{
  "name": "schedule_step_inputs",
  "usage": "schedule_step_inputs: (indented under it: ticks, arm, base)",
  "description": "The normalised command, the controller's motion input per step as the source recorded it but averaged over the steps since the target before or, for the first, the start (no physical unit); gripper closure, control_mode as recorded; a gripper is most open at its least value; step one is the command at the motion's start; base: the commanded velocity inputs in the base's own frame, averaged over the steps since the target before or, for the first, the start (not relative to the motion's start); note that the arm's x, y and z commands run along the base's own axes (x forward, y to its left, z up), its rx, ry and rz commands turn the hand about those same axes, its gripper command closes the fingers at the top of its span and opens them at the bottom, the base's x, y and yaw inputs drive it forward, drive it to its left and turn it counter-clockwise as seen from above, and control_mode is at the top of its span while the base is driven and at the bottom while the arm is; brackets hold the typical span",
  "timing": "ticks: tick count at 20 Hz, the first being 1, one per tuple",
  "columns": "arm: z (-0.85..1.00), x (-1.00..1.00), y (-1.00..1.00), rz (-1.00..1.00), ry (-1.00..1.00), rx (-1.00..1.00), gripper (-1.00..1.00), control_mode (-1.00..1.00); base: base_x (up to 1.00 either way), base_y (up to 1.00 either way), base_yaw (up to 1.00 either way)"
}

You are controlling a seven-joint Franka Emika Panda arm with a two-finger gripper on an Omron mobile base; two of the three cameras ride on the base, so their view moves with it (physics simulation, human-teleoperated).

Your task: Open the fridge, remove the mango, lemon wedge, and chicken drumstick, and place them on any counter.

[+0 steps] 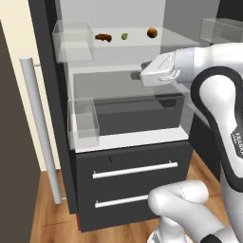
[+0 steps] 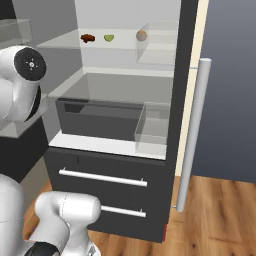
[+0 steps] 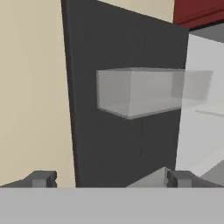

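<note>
The fridge [image 1: 133,161] stands open, both doors swung wide. On its upper glass shelf lie the reddish-brown chicken drumstick [image 1: 103,37], the small green-yellow lemon wedge [image 1: 124,36] and the round orange mango [image 1: 152,32]. The right base view shows the same three: drumstick [image 2: 88,38], wedge [image 2: 109,37], mango [image 2: 141,35]. My white hand [image 1: 160,71] hovers below and to the right of the mango, in front of the middle shelf. My gripper [image 3: 111,178] is open with nothing between its fingertips [image 3: 43,178], and faces the inside of the left door. The counter is out of view.
Clear door bins [image 1: 73,40] hang on the open left door, whose long silver handle [image 1: 40,128] stands out to the left. The right door's handle [image 2: 192,130] and bins [image 2: 152,130] flank the other side. A dark crisper drawer [image 1: 137,116] sits above two handled drawers.
</note>
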Motion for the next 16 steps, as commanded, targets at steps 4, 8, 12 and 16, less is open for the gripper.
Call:
schedule_step_inputs:
  ticks: [4,8,12,16]
  arm:
    - [-0.04,-0.21,-0.5,-0.39,0.19,-0.13,-1.0,-1.0]
    - [-0.47,0.12,-0.15,-0.16,0.0,-0.21,-1.0,-1.0]
    - [-0.43,0.0,-0.77,-0.44,0.07,-0.29,-1.0,-1.0]
    - [-0.06,0.02,-0.62,-0.38,0.06,-0.09,-1.0,-1.0]
  base:
    - [0.0,0.0,0.0]
    - [0.0,0.0,0.0]
    - [0.0,0.0,0.0]
    - [0.0,0.0,0.0]
